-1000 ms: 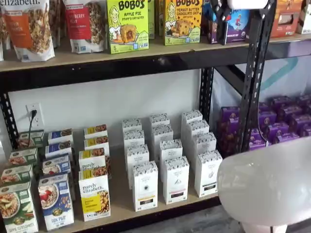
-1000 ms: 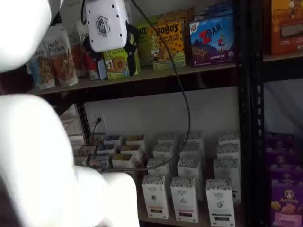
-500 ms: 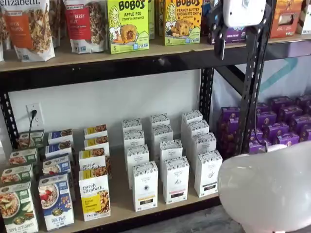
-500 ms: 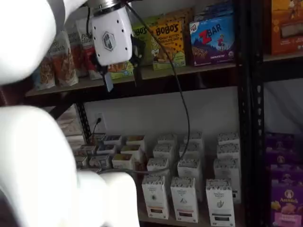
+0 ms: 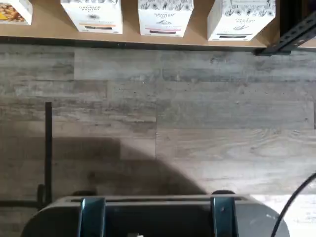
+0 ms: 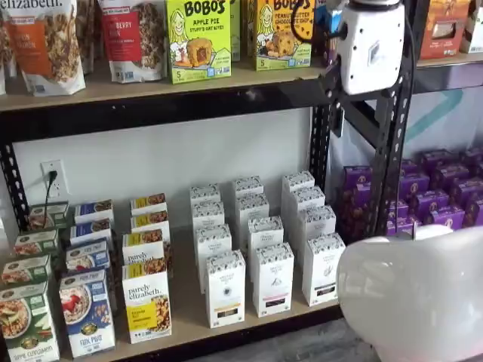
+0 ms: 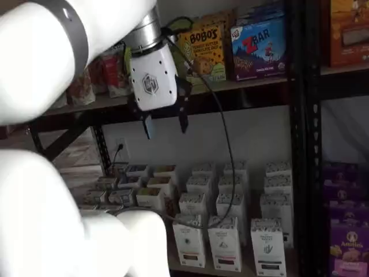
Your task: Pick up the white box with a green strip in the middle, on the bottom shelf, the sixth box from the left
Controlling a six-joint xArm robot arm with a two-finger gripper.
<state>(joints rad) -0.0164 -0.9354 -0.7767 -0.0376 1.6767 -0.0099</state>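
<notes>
The white box (image 6: pixel 323 269) stands at the right end of the front row on the bottom shelf (image 6: pixel 189 302), a dark strip low on its face. It also shows in a shelf view (image 7: pixel 268 248) and in the wrist view (image 5: pixel 240 19), at the shelf's front edge (image 5: pixel 200 22). My gripper (image 7: pixel 166 124) hangs in the air just below the upper shelf board, well above the white boxes. Its two black fingers stand apart with a clear gap, empty. Its white body (image 6: pixel 370 45) shows in front of the black upright.
Two more white cartons (image 6: pixel 273 279) stand left of the target. Purely Elizabeth boxes (image 6: pixel 147 302) are further left. Purple boxes (image 6: pixel 430 196) fill the neighbouring rack past the upright (image 6: pixel 389 166). My arm's white link (image 6: pixel 415 294) covers the lower right. Grey plank floor (image 5: pixel 158 113) lies below.
The gripper has come down from the upper shelf's level to just below its board. The boxes have not moved.
</notes>
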